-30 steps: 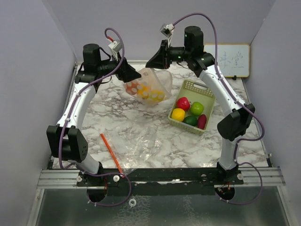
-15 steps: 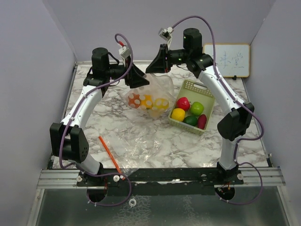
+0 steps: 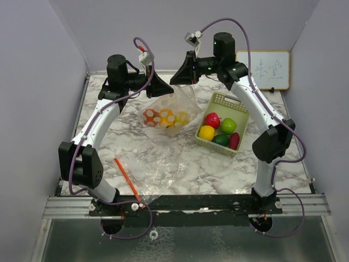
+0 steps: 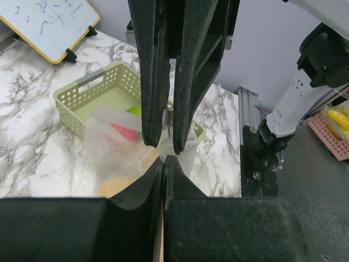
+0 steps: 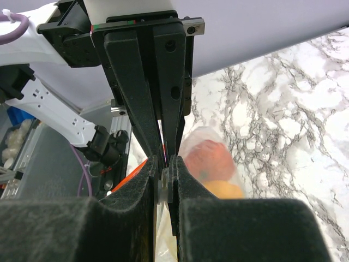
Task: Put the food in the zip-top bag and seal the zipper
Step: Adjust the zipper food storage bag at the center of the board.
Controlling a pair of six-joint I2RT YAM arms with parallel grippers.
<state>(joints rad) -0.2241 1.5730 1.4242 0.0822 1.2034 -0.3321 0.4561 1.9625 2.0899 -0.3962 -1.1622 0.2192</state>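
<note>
The table (image 3: 218,164) is a white slab veined with grey marble pattern. A pale green perforated basket (image 3: 229,100) sits on its right half. Toward the near left an empty clear bag (image 3: 158,166) lies flat, an orange strip (image 3: 128,179) along its left edge. A small whiteboard (image 3: 270,70) stands at the far right corner. Over the far middle is the zip-top bag (image 3: 166,115); whether its bottom touches the marble cannot be told.
</note>
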